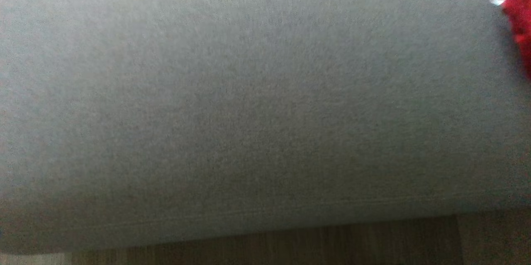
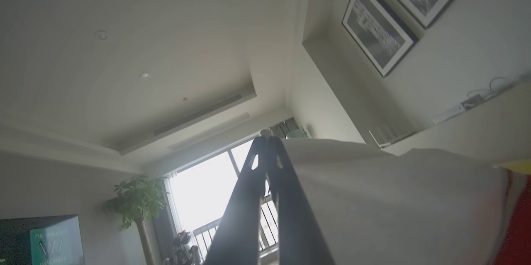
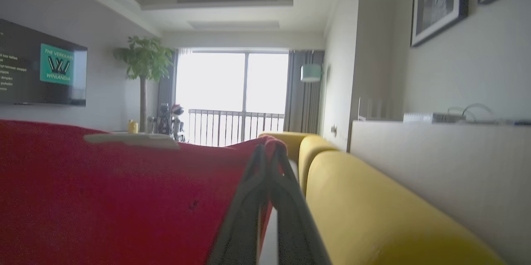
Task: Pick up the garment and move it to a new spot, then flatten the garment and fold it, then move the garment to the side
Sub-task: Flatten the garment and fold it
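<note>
The garment (image 1: 518,16) is red with white trim and lies at the far right edge of the grey cushion (image 1: 249,111) in the head view. In the right wrist view the garment (image 3: 103,198) spreads across the left and rises in a fold to the tips of my right gripper (image 3: 267,149), which is shut on its edge. A pale label (image 3: 132,139) lies on the cloth. My left gripper (image 2: 267,140) is shut on the garment's white cloth, pointing up toward the ceiling and window. A strip of the red garment (image 2: 518,232) shows at that view's lower right.
A yellow sofa back (image 3: 373,207) runs along the right of my right gripper, with a pale ledge (image 3: 435,165) behind it. The garment's white cloth spreads right of my left fingers. Wooden floor (image 1: 290,244) shows below the grey cushion's front edge.
</note>
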`<state>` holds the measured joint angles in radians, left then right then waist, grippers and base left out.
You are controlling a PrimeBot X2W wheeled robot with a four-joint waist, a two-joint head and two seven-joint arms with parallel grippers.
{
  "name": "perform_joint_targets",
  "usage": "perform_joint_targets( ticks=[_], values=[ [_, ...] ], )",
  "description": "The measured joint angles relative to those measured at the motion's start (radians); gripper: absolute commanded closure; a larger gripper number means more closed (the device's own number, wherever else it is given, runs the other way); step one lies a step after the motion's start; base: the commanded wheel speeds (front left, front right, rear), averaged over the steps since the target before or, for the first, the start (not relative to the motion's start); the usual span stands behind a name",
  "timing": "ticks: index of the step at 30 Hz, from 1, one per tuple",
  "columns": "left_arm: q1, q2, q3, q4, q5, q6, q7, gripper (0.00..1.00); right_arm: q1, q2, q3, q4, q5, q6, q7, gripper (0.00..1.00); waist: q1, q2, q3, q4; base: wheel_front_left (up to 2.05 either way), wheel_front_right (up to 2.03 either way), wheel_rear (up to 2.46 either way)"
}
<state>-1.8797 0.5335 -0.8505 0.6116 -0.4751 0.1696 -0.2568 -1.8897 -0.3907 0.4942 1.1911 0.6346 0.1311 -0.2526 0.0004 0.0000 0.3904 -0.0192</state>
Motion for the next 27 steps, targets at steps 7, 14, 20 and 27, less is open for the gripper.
perform_joint_targets(
  ticks=[7,14,20,27],
  values=[
    [0.199,-0.002,0.174,-0.324,0.138,0.019,-0.009,1.0,0.125,0.008,-0.328,-0.207,-0.326,0.0,-0.011,1.0,0.0002,0.0,0.197,0.037,0.0,0.0,0.0],
    [0.579,-0.035,0.26,-0.367,0.161,-0.065,-0.007,1.0,0.42,0.108,-0.426,-0.159,-0.461,0.0,-0.007,1.0,-0.0001,0.0,0.271,0.088,0.0,0.0,0.0],
    [0.812,-0.044,0.346,-0.427,0.141,-0.156,-0.007,1.0,0.495,0.12,-0.422,-0.076,-0.442,0.0,0.009,1.0,-0.0005,0.0,0.212,0.077,0.0,0.0,0.0],
    [1.209,-0.014,0.351,-0.435,0.054,-0.224,-0.007,1.0,0.714,0.153,-0.339,-0.068,-0.332,0.0,0.079,1.0,-0.0006,0.0,0.082,0.04,0.0,0.0,0.0]
  ],
)
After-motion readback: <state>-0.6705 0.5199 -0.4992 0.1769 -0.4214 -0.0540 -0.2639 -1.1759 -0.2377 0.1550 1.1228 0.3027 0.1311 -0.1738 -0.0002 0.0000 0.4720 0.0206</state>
